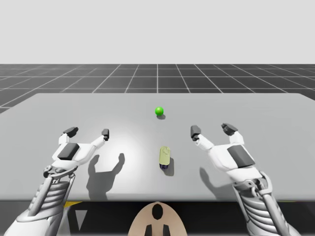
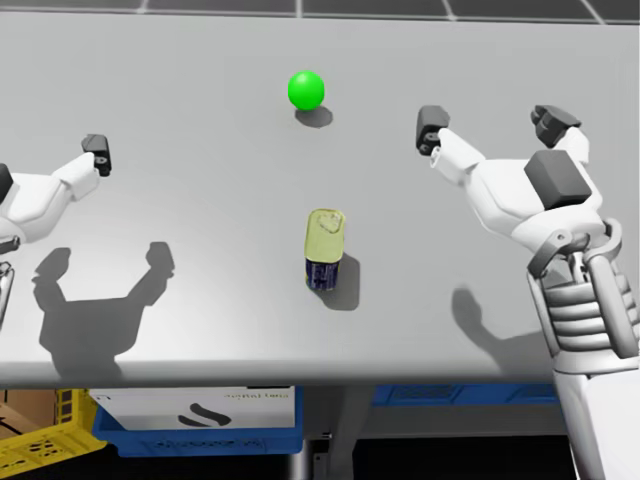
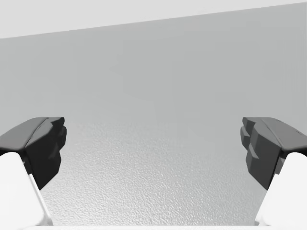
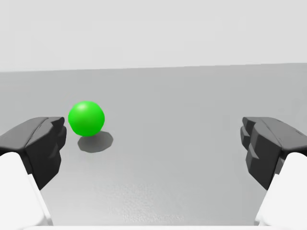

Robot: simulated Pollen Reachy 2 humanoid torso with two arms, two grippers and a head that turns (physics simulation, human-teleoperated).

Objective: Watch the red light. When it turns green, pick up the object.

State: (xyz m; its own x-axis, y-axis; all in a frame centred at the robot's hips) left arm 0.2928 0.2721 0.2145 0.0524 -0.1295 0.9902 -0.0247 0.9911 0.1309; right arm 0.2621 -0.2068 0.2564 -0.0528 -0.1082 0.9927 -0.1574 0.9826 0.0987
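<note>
The light is a green ball point(image 1: 159, 111) point(image 2: 306, 89) point(image 4: 86, 118) hovering just over the grey table point(image 1: 275, 118), behind the middle. A small flat can with a pale yellow-green top and dark blue side point(image 1: 165, 157) point(image 2: 325, 246) lies near the table's front, between my arms. My left gripper point(image 1: 88, 132) point(image 3: 153, 148) hangs open above the table's left part, well to the left of the can. My right gripper point(image 1: 212, 130) point(image 2: 492, 123) point(image 4: 153, 148) is open too, to the right of the can and the ball, with nothing between its fingers.
Below the table's front edge stand a blue bin with a white box point(image 2: 195, 408) and a yellow crate point(image 2: 45, 445). Bare table lies around the can on all sides.
</note>
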